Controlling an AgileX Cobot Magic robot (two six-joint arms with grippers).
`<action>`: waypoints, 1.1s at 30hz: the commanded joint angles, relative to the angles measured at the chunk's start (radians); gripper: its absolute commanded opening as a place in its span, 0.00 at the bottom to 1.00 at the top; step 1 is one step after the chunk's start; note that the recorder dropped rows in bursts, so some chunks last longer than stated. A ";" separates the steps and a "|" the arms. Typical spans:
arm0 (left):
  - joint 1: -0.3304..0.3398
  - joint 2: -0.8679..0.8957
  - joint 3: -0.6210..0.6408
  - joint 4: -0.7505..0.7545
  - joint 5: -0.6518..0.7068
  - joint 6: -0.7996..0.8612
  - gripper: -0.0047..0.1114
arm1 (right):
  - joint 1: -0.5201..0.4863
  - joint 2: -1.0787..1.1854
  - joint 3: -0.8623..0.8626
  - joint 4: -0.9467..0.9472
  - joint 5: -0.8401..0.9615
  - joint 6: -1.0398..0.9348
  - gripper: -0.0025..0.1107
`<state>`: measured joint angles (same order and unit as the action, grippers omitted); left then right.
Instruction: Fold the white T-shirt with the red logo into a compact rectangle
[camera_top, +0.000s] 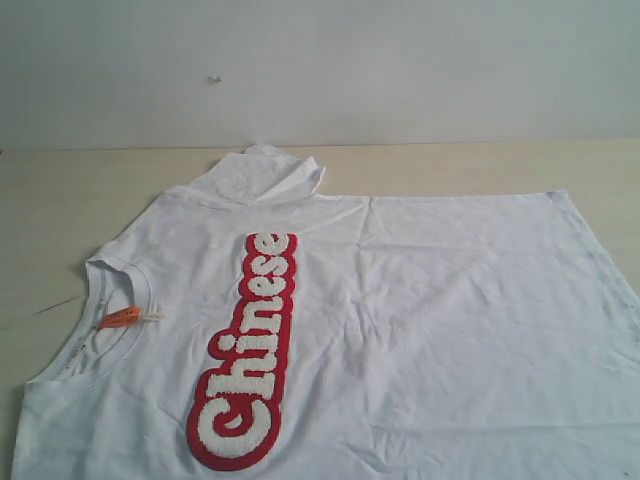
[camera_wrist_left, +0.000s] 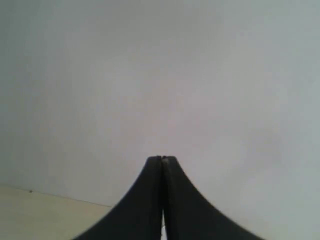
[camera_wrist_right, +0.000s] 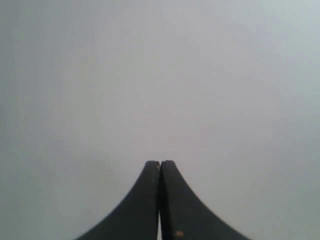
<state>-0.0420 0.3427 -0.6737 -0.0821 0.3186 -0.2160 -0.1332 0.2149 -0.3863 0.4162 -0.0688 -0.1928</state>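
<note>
White T-shirt (camera_top: 420, 320) spread flat on bench (camera_top: 60, 200), collar toward the exterior view's left, orange tag (camera_top: 120, 318) at collar, far sleeve bunched. Red logo (camera_top: 250, 350) face up. Left tool (camera_wrist_left: 162, 159) pressed together, pinching nothing, facing plain wall (camera_wrist_left: 150, 75). Right tool (camera_wrist_right: 160, 163) likewise.

Right gripper (camera_wrist_right: 160, 162): two black fingers (camera_wrist_right: 142, 205) rise from the frame edge and curve inward to meet at the tips. The jaws are pressed together with only a thin seam between them, and nothing is held. One finger carries a small orange speck (camera_wrist_right: 178, 233) near its base. Behind the gripper lies a plain, pale grey surface (camera_wrist_right: 160, 75), featureless apart from a faint dark dot (camera_wrist_right: 101, 93).
</note>
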 joint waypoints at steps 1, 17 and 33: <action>-0.002 0.143 -0.170 0.001 0.119 0.085 0.04 | 0.052 0.109 -0.088 -0.014 0.021 -0.115 0.02; -0.304 0.522 -0.431 -0.045 0.418 0.742 0.04 | 0.169 0.656 -0.613 -0.081 0.601 -0.304 0.02; -0.329 1.000 -0.458 -0.036 0.666 1.444 0.04 | 0.169 1.085 -0.810 -0.161 1.147 -1.099 0.02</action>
<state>-0.3657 1.2894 -1.1271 -0.1143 0.9661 1.1485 0.0339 1.2514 -1.1863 0.2711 1.0055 -1.1447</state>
